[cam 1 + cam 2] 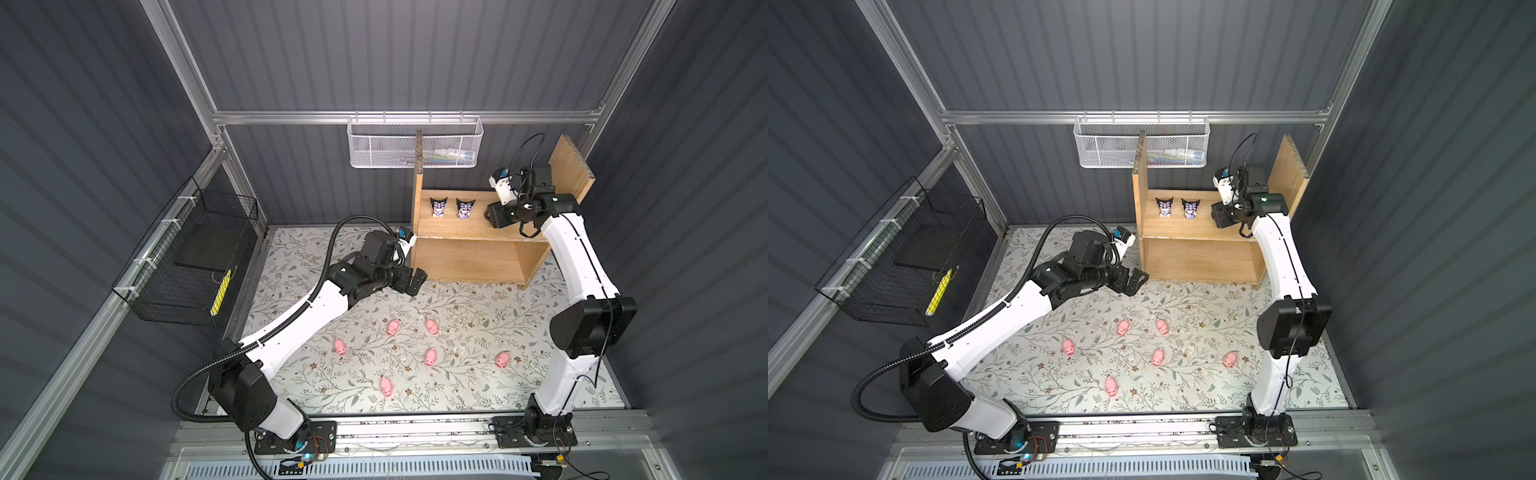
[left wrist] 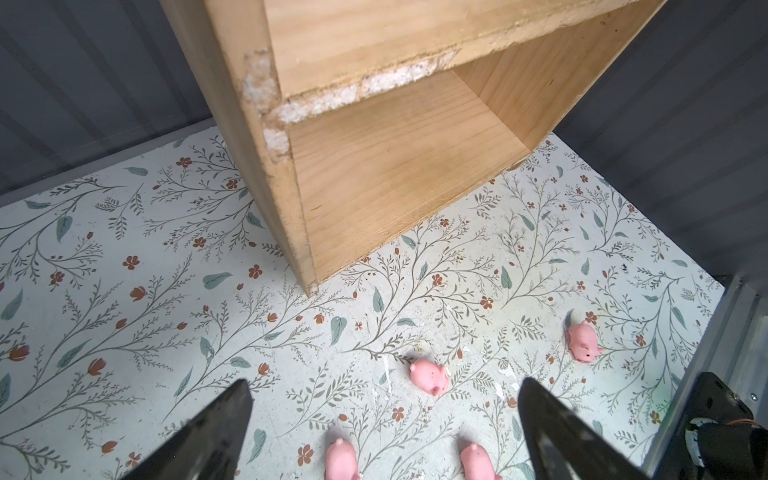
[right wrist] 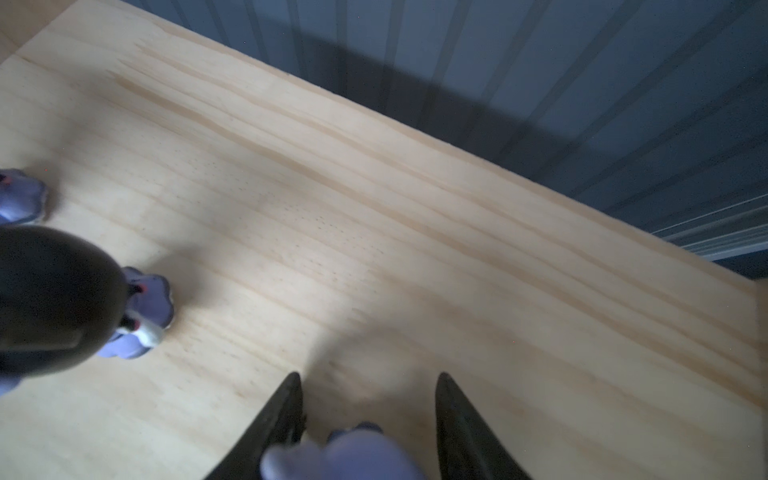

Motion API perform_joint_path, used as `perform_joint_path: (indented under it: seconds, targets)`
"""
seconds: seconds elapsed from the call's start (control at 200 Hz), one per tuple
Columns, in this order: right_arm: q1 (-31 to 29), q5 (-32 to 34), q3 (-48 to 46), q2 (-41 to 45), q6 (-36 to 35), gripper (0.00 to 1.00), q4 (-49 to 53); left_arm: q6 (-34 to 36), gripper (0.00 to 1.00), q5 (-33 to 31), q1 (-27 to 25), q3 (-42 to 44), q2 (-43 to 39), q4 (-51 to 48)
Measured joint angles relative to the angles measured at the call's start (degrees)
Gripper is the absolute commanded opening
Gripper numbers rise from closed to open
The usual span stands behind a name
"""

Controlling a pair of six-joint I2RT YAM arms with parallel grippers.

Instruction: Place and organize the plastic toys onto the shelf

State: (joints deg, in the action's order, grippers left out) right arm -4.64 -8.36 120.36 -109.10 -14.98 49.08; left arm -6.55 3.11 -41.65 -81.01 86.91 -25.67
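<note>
Jaws of the right gripper (image 3: 369, 376) stand apart over the shelf's (image 3: 374, 187) upper level. A lavender figurine (image 3: 340, 455) sits between them (blurred, cut by the frame edge, gap on one side). We can't see it in the top views, where the gripper hides it. Two hooded figurines (image 1: 439, 207) stand beside it. Left gripper (image 2: 384, 381) gapes empty above the floral mat (image 1: 478, 303), which holds six pink pigs (image 1: 430, 357).
</note>
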Motion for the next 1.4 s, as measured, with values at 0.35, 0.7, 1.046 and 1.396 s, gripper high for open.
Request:
perform_joint_path:
  seconds: [0.35, 0.7, 1.046, 1.396]
  targets:
    - [0.0, 1.1, -1.2, 0.7, 1.3, 0.61, -0.8, 0.2, 1.0, 0.0, 0.0, 0.8, -0.3, 0.1]
    - [0.1, 1.2, -3.5, 2.7, 2.6, 0.68, -0.7, 0.2, 1.0, -0.2, 0.0, 2.0, -2.0, 0.0]
    - [0.5, 2.4, -7.3, 6.0, 3.2, 0.7, -0.7, 0.2, 1.0, -0.2, 0.0, 3.1, -3.4, 0.0]
    - [1.6, 3.8, -10.2, 8.3, 4.1, 0.71, -1.2, 0.4, 1.0, -0.2, 0.0, 3.3, -3.7, 0.0]
